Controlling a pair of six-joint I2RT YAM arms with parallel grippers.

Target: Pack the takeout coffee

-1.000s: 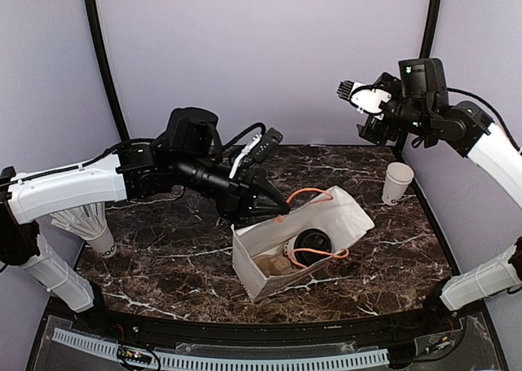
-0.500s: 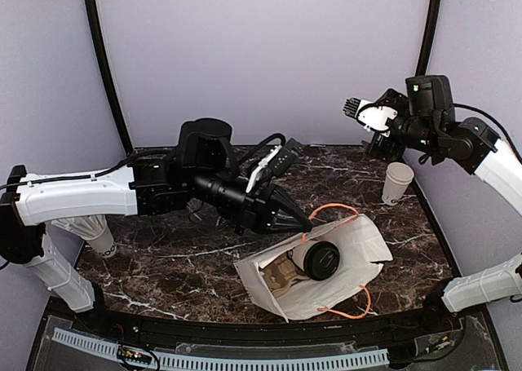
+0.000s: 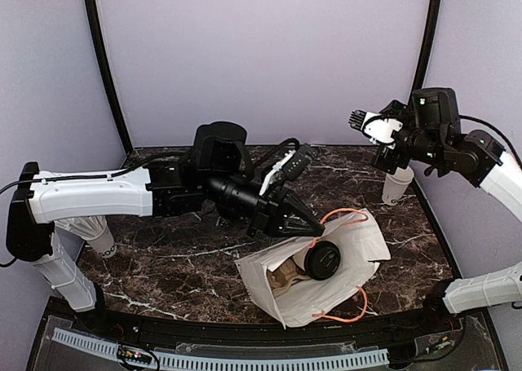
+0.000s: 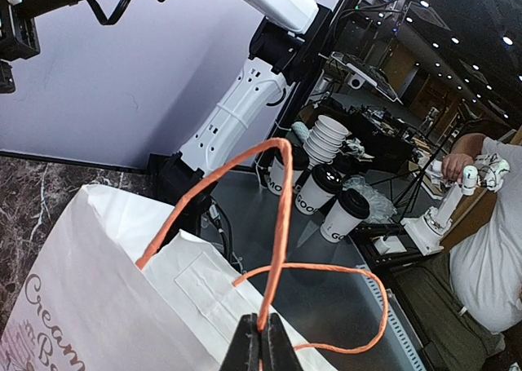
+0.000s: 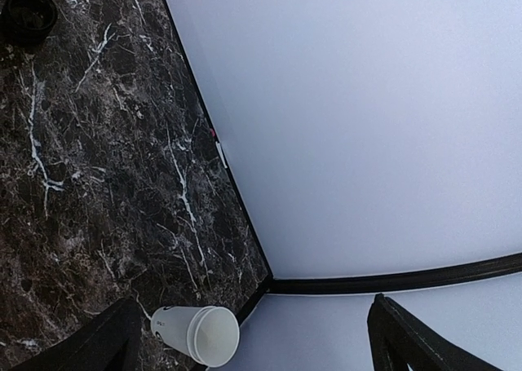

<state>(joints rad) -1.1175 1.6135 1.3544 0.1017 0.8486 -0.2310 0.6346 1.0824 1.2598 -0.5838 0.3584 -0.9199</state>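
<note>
- The left gripper (image 4: 263, 348) is clamped tight on the orange cord handle (image 4: 281, 216) of the white paper bag (image 3: 363, 228); its fingertips meet around the cord just above the bag's mouth.
- The bag stands tilted on its base on the marble table (image 3: 179, 257), mouth tipped up toward the overhead camera, so the step in hand looks like raising the bag upright by that handle.
- To do this well, pull the handle up and over the bag's base in a slow arc. A sideways tug would likely drag the bag or let the load roll toward the mouth.
- The thin cord could slip through the pinch, so a steady lift without jerks seems wise.
- The right gripper (image 3: 371, 139) hangs high beyond the bag's far right corner, spread wide and empty. It could steady the bag's far wall if the paper sags.
- The takeout coffee (image 3: 325, 259) is inside the bag, lying on its side near the mouth.
- Its round black lid faces the overhead camera. The white body is mostly hidden by paper, and no lettering can be read.
</note>
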